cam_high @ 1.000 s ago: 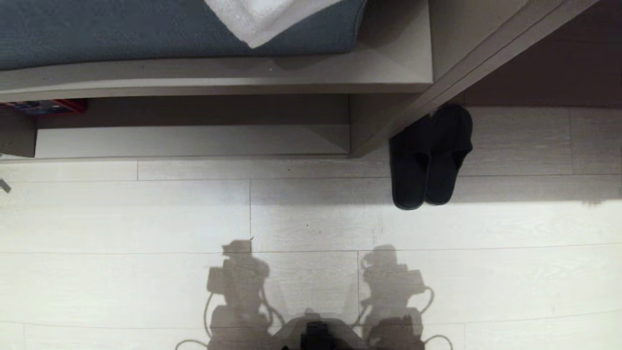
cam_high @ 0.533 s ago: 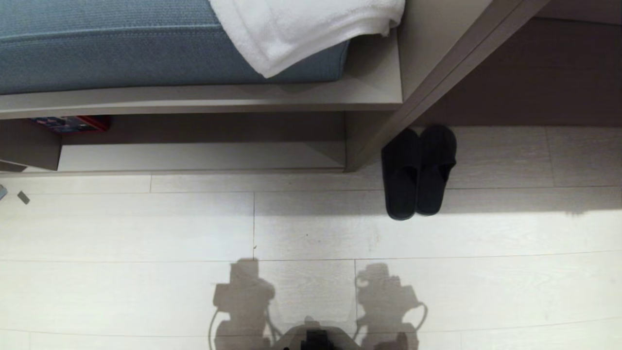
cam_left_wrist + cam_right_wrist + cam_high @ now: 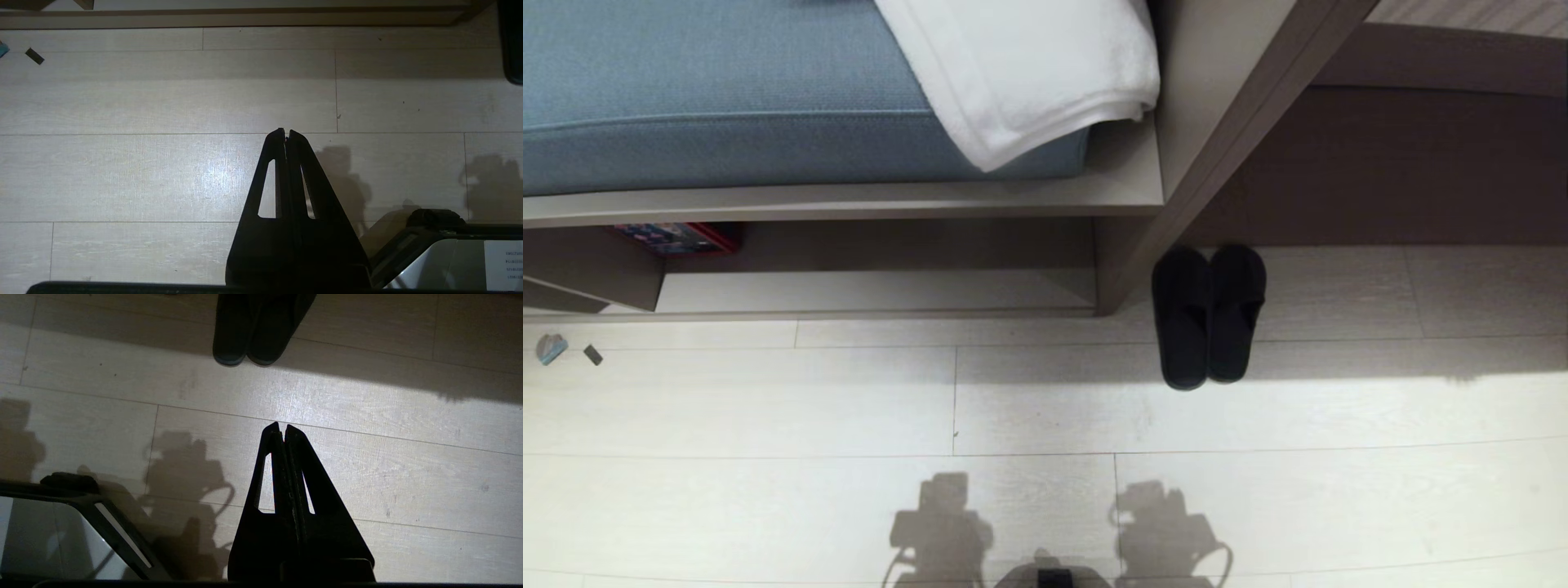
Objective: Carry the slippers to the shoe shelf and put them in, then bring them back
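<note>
On pale plank floor (image 3: 768,408) (shadowed): slippers (image 3: 1207,318).

Both arms hang parked in front of the robot, out of the head camera's sight, each pointing its gripper down toward the floor. The left gripper (image 3: 286,132) has its two black fingers pressed flat together from base to tip, with nothing between them. The right gripper (image 3: 282,428) stands the same way, its fingers closed tip to tip and empty, and beside each gripper a corner of the robot's own pale, dark-edged base (image 3: 433,249) shows low down, on the side toward the other arm.
</note>
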Robot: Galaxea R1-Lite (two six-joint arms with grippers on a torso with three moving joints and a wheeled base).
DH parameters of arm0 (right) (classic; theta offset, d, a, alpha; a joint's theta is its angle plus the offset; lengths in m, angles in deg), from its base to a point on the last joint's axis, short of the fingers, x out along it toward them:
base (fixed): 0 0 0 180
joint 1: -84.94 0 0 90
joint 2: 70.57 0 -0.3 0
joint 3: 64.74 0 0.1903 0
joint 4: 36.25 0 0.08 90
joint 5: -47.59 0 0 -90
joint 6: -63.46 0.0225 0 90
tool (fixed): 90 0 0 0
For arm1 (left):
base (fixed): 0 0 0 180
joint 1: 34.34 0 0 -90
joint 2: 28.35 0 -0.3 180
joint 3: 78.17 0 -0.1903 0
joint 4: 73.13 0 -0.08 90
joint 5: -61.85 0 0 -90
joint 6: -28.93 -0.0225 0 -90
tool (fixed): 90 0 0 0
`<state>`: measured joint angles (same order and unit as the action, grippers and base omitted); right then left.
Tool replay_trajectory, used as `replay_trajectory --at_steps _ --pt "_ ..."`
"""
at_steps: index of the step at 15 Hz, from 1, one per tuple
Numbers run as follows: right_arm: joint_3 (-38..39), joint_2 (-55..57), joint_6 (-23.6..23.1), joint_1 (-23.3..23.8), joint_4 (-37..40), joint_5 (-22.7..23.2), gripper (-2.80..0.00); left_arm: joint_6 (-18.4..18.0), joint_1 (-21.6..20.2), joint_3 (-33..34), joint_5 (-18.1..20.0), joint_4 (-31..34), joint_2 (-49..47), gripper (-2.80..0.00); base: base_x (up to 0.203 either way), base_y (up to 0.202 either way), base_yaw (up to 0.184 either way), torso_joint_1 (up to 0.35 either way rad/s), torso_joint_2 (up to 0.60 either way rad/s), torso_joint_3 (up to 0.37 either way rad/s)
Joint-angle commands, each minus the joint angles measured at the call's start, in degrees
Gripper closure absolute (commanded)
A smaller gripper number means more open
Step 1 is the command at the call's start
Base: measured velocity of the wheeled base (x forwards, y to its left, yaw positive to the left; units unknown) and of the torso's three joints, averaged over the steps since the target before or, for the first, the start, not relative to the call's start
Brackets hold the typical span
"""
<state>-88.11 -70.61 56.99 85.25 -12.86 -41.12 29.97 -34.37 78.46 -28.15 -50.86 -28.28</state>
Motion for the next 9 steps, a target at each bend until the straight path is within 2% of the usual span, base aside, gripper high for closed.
replay_trajectory --at_steps 1,9 --pt "0.09 0.14 -0.10 -0.03 -0.02 0.03 0.00 0.09 -0.06 0.44 0.00 -0.05 -0.07 0.00 0.000 0.000 0.000 0.002 0.00 0.195" --pt "0.00 0.14 -0.03 -0.04 -0.02 0.03 0.00 0.10 -0.04 0.44 0.00 -0.05 -0.07 0.00 0.000 0.000 0.000 0.002 0.00 0.200"
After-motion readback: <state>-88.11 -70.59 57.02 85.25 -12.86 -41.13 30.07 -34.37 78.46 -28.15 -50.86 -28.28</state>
